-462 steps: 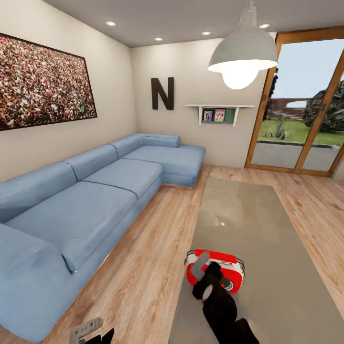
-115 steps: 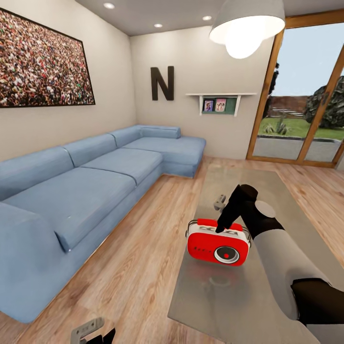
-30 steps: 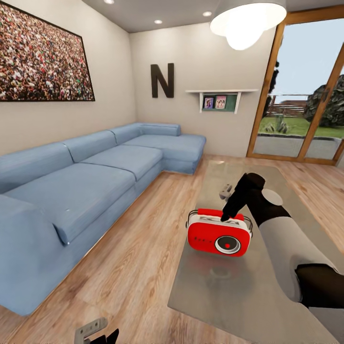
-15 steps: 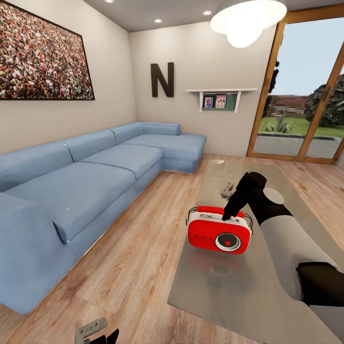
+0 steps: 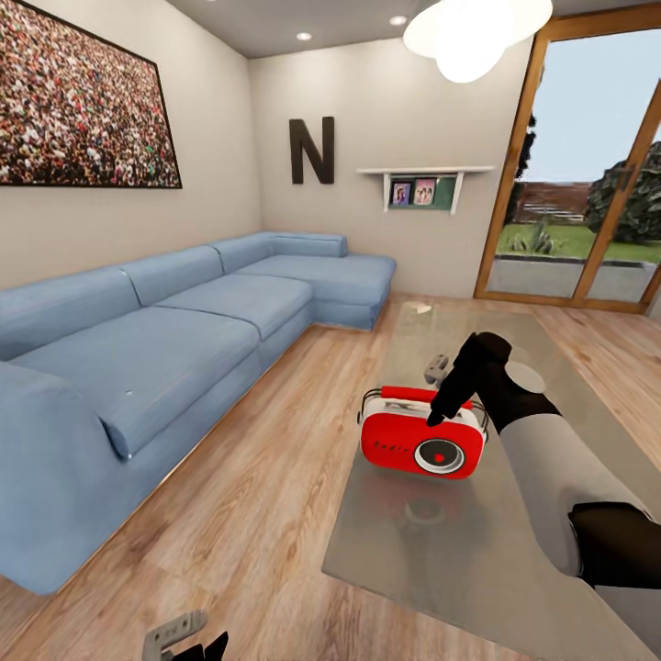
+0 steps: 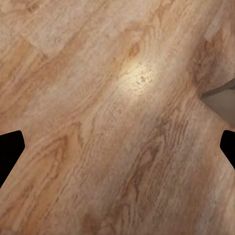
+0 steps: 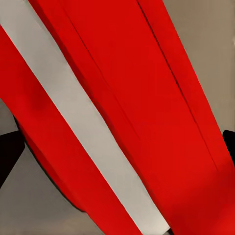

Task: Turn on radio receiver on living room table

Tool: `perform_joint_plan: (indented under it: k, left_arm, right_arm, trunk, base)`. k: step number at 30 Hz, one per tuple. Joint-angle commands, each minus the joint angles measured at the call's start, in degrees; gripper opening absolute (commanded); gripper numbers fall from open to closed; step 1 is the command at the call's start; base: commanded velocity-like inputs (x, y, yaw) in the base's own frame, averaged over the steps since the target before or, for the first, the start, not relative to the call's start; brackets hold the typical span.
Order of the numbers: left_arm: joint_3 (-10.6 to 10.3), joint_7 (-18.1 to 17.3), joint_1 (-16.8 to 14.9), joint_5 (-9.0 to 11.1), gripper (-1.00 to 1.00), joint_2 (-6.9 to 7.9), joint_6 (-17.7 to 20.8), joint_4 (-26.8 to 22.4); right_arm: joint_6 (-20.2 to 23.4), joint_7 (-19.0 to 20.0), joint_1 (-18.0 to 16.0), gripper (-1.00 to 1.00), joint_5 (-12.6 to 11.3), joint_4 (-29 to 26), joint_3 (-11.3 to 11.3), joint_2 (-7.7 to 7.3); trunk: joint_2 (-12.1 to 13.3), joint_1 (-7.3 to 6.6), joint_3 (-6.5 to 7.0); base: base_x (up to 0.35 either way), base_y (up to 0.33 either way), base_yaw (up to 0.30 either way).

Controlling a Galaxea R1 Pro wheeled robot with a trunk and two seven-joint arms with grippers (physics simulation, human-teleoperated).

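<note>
Radio receiver (image 5: 423, 439) still upright as half a second ago, red handle raised. My right gripper (image 5: 439, 413) touches its top front; finger spread I cannot tell. Glossy red rounded box, white trim, round dark dial, near left edge of reflective grey table (image 5: 477, 551). Left gripper (image 5: 174, 635) fingers parted over wood-plank floor (image 6: 98, 122).

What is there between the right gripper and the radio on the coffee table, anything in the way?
Nothing visible. The right gripper is already down at the top of the radio receiver, by its handle, and the table around it is bare. The right wrist view shows the red casing up close.
</note>
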Motion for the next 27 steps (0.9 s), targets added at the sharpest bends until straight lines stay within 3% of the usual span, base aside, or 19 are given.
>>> perform_joint_plan:
  k: [1,19,27]
  left_arm:
    - [0.0,0.0,0.0,0.0,1.0,0.0,0.0,0.0]
    - [0.0,0.0,0.0,0.0,1.0,-0.05,0.0,0.0]
    - [0.0,0.0,0.0,0.0,1.0,-0.07,0.0,0.0]
  right_arm:
    - [0.0,0.0,0.0,1.0,0.0,0.0,0.0,0.0]
    - [0.1,-0.8,0.0,1.0,0.1,-0.1,0.0,0.0]
    - [0.2,-3.8,0.0,1.0,0.1,0.0,0.0,0.0]
  trunk:
    - [0.0,0.0,0.0]
    - [0.0,0.0,0.0]
    - [0.0,0.0,0.0]
  base:
    - [0.0,0.0,0.0]
    - [0.0,0.0,0.0]
    - [0.0,0.0,0.0]
